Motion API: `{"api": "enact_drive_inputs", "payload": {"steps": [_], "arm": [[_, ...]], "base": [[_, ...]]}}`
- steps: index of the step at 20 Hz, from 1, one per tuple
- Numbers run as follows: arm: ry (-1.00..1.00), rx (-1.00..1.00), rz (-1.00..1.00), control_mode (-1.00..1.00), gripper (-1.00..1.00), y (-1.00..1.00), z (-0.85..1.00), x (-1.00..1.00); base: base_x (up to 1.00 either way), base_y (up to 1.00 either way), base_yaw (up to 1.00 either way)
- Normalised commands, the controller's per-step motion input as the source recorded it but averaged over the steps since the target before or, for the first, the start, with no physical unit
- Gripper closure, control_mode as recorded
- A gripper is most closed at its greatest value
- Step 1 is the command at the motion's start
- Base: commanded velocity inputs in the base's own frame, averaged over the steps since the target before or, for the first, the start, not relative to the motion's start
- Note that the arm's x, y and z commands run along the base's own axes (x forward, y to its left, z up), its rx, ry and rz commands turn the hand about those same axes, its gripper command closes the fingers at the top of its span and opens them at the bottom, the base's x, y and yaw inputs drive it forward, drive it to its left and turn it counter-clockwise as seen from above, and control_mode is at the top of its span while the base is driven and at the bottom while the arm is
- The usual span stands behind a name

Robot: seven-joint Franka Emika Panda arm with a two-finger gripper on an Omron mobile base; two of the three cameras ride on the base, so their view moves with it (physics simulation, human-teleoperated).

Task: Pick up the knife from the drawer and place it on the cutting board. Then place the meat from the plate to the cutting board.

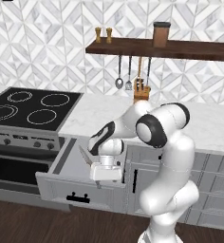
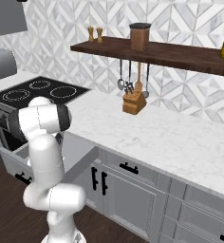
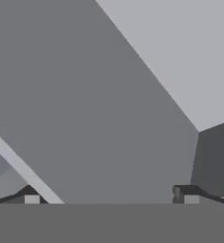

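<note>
While the hand hung over the open drawer, status: first step under way, nothing lifted yet.
Cooktop: black four-ring cooktop (image 1: 33, 107) at far left, not involved in the work.
Drawer: wide light-grey drawer (image 1: 57, 189) stood pulled out below the marble counter (image 1: 99, 116), just right of the cooktop; opening it needed no further action.
Knife: a pale pointed blade (image 1: 85, 155) lay inside the drawer, just left of the hand; judged to be the knife, with its handle hidden behind the hand.
Gripper: gripper (image 3: 109, 197) pointed down into the drawer, fingertips (image 3: 32, 199) spread wide with nothing between them; no contact with the knife could be confirmed.
Hand view detail: grey drawer floor and wall ahead of the fingers, with a pale strip at lower left; whether that strip was blade or drawer edge could not be told.
Arm: white arm (image 1: 166, 156) bent forward and down from the right.
Knife block: wooden knife block (image 1: 141, 90) on the counter behind, not part of the task.
Done: drawer open, hand brought to the knife.
Outstanding: grasp and lift of the knife, its placement on the cutting board, then the whole transfer of the meat from plate to board.
Assessment: early stage; most of the task remained.
</note>
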Motion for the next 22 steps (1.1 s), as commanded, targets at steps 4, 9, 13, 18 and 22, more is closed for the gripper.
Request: {"api": "enact_drive_inputs", "payload": {"steps": [4,9,13,18,22], "arm": [[-0.06,0.03,0.01,-1.00,-1.00,0.38,0.44,-1.00],[-0.11,-0.02,0.03,-1.00,-1.00,0.29,1.00,-0.09],[-0.15,-0.05,0.04,-1.00,-1.00,0.19,0.18,1.00],[-0.25,-0.13,0.01,-1.00,-1.00,0.14,-0.37,1.00],[-0.02,-0.01,0.00,-1.00,-1.00,0.00,-0.44,0.81]], "base": [[0.00,0.00,0.00],[0.00,0.00,0.00],[0.00,0.00,0.00],[0.00,0.00,0.00],[0.00,0.00,0.00]]}}
